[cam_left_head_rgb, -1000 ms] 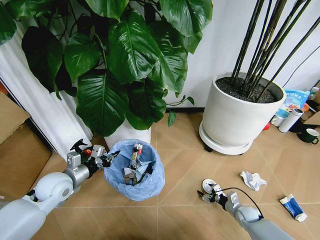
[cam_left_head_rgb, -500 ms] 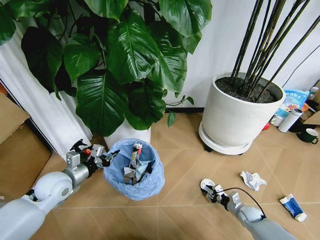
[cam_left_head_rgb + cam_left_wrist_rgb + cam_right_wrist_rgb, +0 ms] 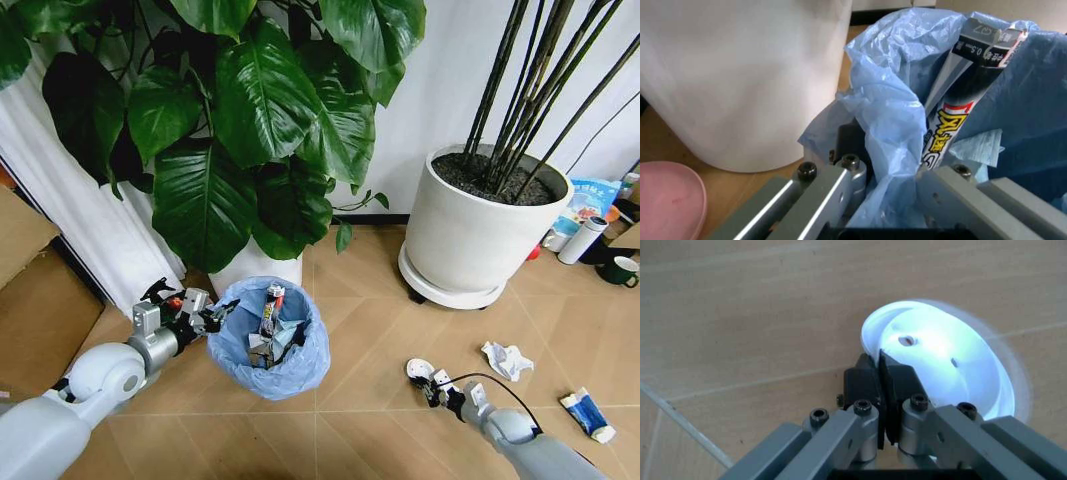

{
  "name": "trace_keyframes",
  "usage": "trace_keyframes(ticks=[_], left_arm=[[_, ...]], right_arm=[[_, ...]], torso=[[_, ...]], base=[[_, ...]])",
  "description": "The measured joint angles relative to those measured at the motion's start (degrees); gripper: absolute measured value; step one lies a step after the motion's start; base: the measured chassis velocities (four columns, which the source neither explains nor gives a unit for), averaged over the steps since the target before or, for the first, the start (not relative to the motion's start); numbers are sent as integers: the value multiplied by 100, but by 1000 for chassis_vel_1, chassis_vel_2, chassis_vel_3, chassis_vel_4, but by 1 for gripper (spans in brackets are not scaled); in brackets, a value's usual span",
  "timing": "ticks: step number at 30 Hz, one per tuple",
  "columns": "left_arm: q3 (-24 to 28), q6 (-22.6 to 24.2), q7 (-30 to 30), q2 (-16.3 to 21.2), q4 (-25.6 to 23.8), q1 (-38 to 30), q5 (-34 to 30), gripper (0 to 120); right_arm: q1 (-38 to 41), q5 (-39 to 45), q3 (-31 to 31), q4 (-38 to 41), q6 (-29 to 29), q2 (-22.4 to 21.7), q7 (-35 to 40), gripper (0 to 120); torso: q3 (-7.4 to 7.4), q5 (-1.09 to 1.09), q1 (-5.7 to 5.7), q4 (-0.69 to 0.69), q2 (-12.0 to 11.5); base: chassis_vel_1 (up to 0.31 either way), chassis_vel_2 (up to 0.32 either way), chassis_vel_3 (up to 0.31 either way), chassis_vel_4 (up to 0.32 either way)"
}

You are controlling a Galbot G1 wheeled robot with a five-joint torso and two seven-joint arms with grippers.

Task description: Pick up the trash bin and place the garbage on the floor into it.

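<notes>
The white round lid (image 3: 943,360) lies on the chevron wood floor (image 3: 360,340) to the right of the trash bin (image 3: 268,340), and the right gripper (image 3: 880,371) has its two black pads pressed together on the lid's near rim, with no gap between them. The lid looks like thin moulded plastic, light and a little springy, so an edge pinch like this is probably the only hold on something lying so flat; I judge it could flex or slip if swung quickly. The head view places that gripper (image 3: 436,381) low over the floor, with the lid (image 3: 419,369) at its tip. The bin is a small dark pail lined with a puffy light-blue bag (image 3: 887,115), soft and slick, already holding a printed wrapper (image 3: 960,105) standing upright. The left gripper (image 3: 207,318) grips the bin's rim, one finger outside and one inside, clamping the bag and the hard edge together; the rigid rim is the sound place to hold. Still on the floor farther right are a crumpled white paper wad (image 3: 505,359) and a blue-white packet (image 3: 587,414), both light.
</notes>
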Motion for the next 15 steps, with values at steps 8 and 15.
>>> trace_keyframes(ticks=[8,15], left_arm=[[68,-1,7,-31,56,-12,46,0],[286,-4,45,-62,151,-176,62,0]], right_arm=[[-68,189,79,460,10,-244,-92,0],[-151,362,197,1128,29,-479,-201,0]], torso=[[-1,-1,0,0,0],[-2,0,-1,1,0]], base=[[0,0,0,0],[0,0,0,0]])
